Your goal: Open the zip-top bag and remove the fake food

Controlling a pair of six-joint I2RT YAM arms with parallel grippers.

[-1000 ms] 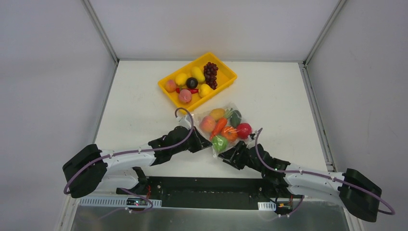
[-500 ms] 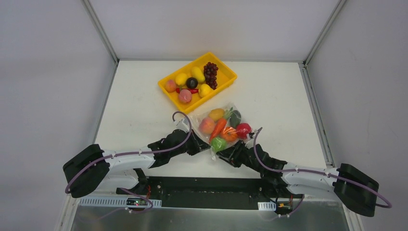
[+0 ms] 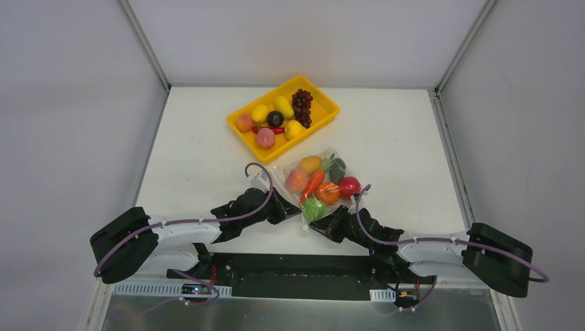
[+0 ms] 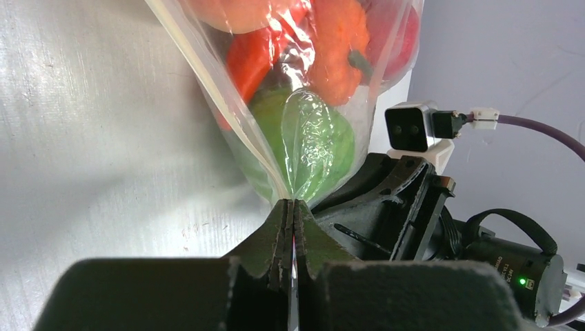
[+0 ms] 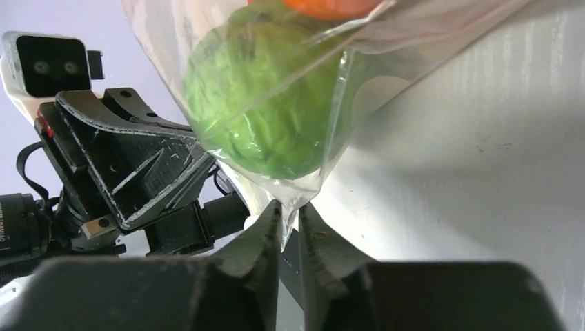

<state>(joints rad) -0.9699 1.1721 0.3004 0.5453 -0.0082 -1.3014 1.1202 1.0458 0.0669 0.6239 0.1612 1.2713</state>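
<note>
Two grippers are meeting at the near corner of the bag (image 3: 319,181), which is lying on the table (image 3: 207,152) just short of the tray (image 3: 324,110). From the left wrist, the left gripper (image 4: 291,207) is clamping thin film below the cabbage (image 4: 310,145). From the right wrist, the right gripper (image 5: 288,209) is pinching that corner too. The film is likely handling soft and slippery, the food lumpy and light; gripping opposite lips of the mouth seems wisest.

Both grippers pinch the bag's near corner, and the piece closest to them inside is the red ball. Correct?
Not quite. The left gripper and right gripper do pinch the bag's near corner, but the piece closest to them is the green cabbage; the red ball lies farther in. Both wrist views show it.
</note>
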